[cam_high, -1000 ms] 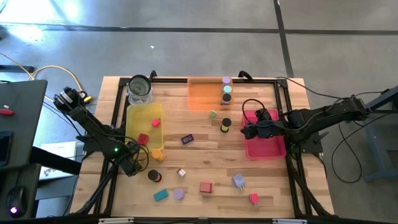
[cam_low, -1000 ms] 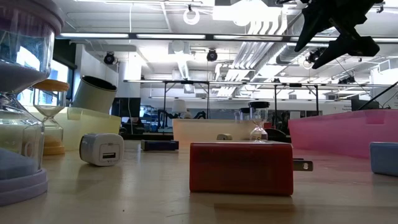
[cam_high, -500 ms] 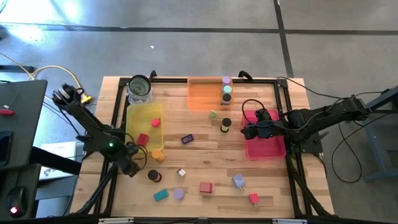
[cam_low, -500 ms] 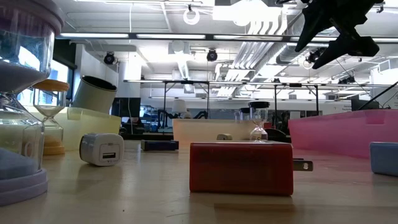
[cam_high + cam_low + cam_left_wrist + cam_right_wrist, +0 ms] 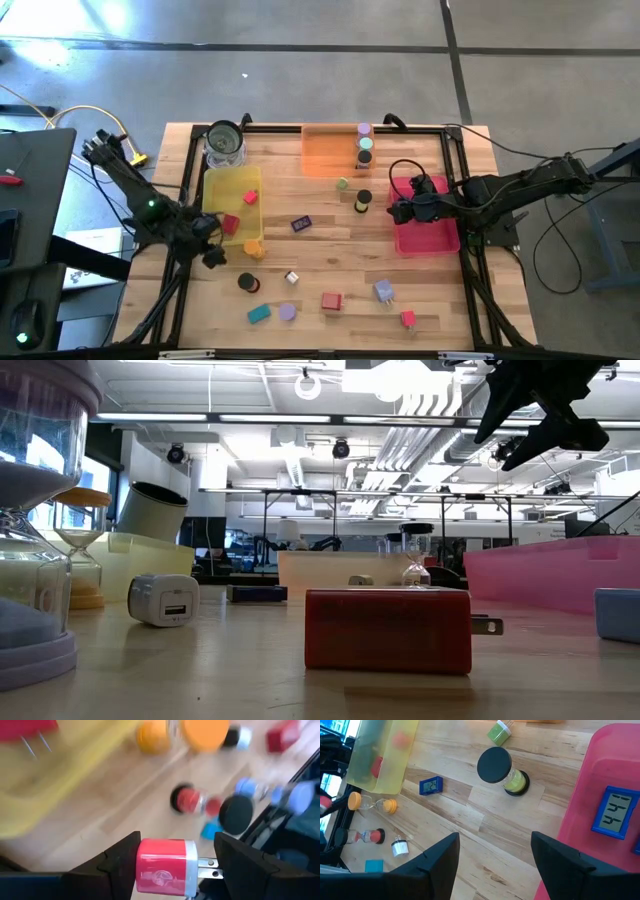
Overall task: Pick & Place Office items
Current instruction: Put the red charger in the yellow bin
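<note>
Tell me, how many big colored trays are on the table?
3: a yellow tray at the left, an orange tray at the back, a pink tray at the right. None looks hidden.

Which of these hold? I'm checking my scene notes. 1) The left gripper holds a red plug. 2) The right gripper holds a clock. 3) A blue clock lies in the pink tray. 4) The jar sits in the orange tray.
1) True: the left gripper is shut on the red plug.
2) False: the right gripper is open, empty, over the pink tray.
3) True: the blue clock lies there.
4) False: the jar stands on the table, beside the yellow tray.
</note>
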Controlling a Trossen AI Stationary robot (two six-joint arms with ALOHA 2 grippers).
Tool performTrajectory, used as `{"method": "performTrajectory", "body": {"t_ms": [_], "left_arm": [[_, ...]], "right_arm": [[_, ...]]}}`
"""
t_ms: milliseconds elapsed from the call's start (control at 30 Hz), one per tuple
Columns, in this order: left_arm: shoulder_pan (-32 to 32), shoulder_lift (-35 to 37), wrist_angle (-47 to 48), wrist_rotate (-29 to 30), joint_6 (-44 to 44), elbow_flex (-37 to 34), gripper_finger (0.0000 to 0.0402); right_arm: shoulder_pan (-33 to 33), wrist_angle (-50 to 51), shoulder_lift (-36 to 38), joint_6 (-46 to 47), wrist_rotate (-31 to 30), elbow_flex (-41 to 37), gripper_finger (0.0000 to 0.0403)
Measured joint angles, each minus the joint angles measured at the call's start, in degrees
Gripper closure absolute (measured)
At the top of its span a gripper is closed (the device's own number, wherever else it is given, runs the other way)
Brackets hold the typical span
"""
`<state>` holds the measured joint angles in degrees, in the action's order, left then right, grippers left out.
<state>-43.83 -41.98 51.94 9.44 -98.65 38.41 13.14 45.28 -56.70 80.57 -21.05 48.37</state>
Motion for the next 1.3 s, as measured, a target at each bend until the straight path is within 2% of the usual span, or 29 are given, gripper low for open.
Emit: {"method": "performTrajectory", "body": {"t_ms": [300,500,733,867,1067,1300], "left_arm": [[14.4,3.7,10.1,0.7,12.9,3.5,0.0168],[30.0,3.4,17.6,-4.5,24.5,4.3,0.0167],[47.8,0.5,18.1,-7.3,40.2,4.3,0.0167],[55.8,-3.2,18.1,-9.4,48.0,4.3,0.0167],[62.2,-10.1,16.7,-9.6,55.8,4.3,0.0167],[63.2,-15.5,14.3,-9.8,56.9,4.2,0.0167]], "right_arm": [[0.0,0.0,0.0,-1.2,0.0,0.0,0.0168],[0.0,0.3,0.0,-1.4,0.0,0.0,0.0168],[0.0,1.1,0.0,-1.4,0.1,0.0,0.0168],[0.0,1.1,0.0,-2.4,0.2,0.0,0.0168],[0.0,1.1,0.0,-2.8,0.3,0.0,0.0168],[0.0,1.2,0.0,-4.0,0.5,0.0,0.0168]]}}
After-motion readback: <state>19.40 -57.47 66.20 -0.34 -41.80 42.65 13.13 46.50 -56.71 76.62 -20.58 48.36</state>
